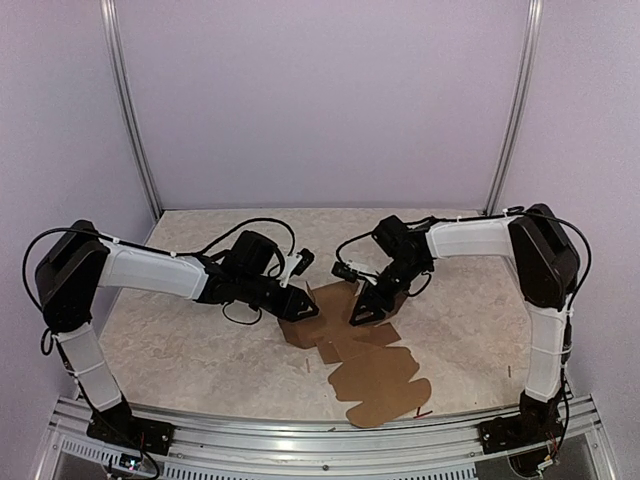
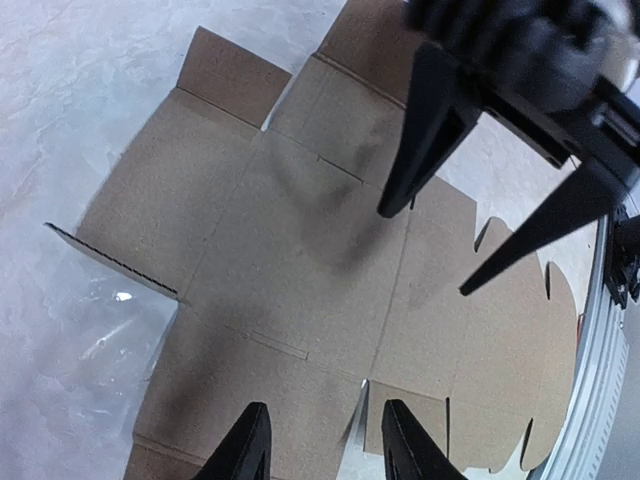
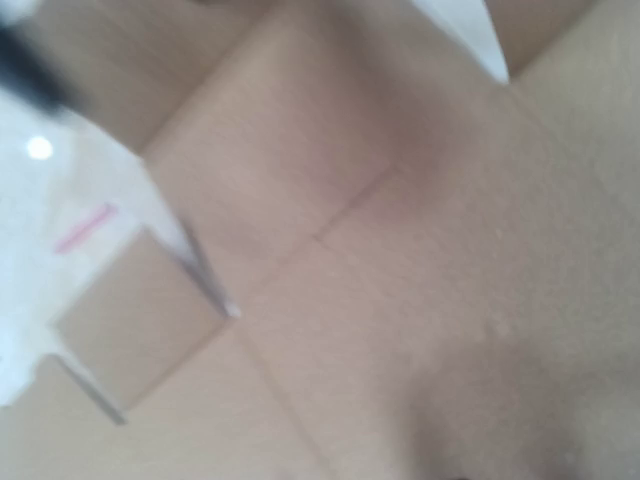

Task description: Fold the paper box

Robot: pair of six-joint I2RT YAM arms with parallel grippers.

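The plain brown die-cut cardboard sheet of the paper box (image 1: 372, 385) lies mostly flat on the pale marbled table (image 1: 170, 340), in the middle toward the near edge, its rounded flaps at the front end. A far flap already stands up, so I judge the folding to be under way, with both arms seeking a purchase on the far panels. The black two-finger left gripper (image 2: 325, 405) hovers low over the sheet's far left part, fingers apart with only flat card showing between them and nothing pinched. The black right gripper (image 2: 425, 250) hangs over the far right panels, facing it, pointed fingers spread and bare. Whether its tips touch the card I cannot tell, as its own camera gives only blurred cardboard close up. The next move likely calls for one claw to pin a centre panel while the other slips under a side flap and lifts it along the crease
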